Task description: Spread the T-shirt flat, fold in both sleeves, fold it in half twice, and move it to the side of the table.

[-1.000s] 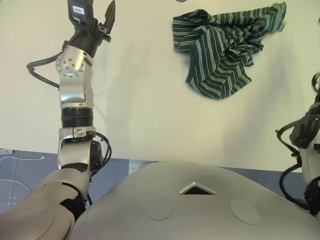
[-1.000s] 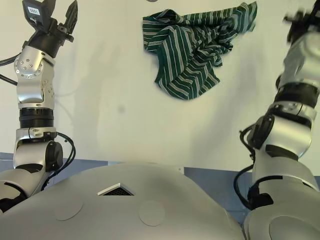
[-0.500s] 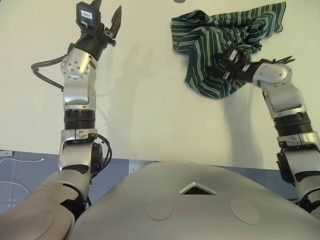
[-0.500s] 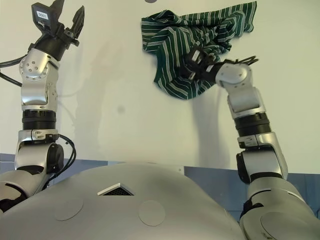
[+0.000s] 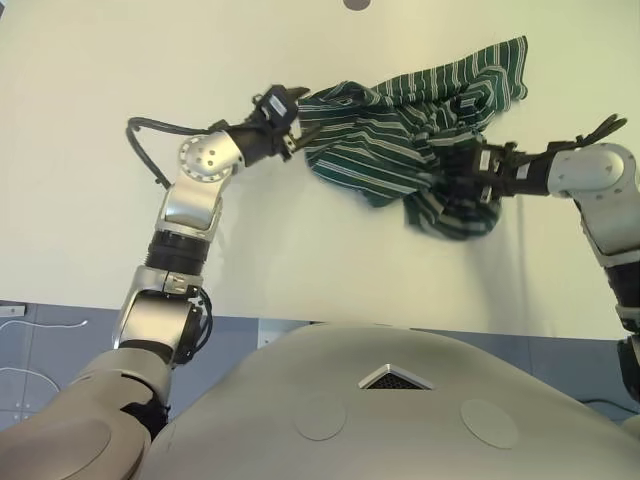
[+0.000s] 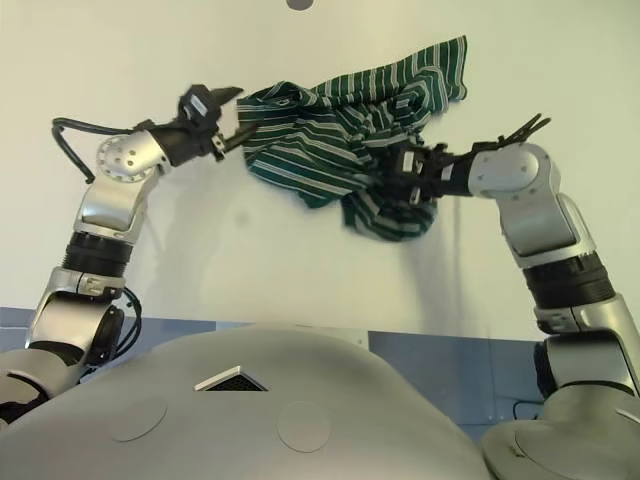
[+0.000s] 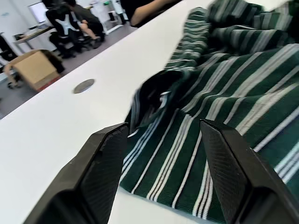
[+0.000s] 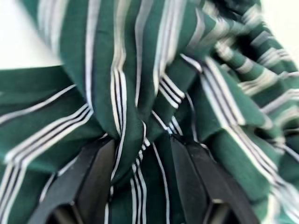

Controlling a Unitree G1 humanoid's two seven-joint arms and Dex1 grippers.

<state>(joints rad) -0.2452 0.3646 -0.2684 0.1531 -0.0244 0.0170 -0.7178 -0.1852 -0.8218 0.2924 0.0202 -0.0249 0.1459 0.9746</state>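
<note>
Lying between left gripper (image 7: 164, 127) jaws, T-shirt (image 5: 385, 140) is pinched by right gripper (image 8: 142, 143).

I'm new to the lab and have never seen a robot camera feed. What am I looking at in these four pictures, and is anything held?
This is a humanoid robot with two arms, each ending in a two-fingered gripper. Two pictures come from cameras in its head, looking down over its arms at a pale table. The other two come from a camera on each wrist, looking along that gripper. On the table lies a crumpled green striped T-shirt. The left gripper is at the shirt's edge, jaws open with cloth between them, nothing clamped yet. The right gripper is pushed into a bunched fold on the shirt's other side; whether it grips cannot be told.
</note>
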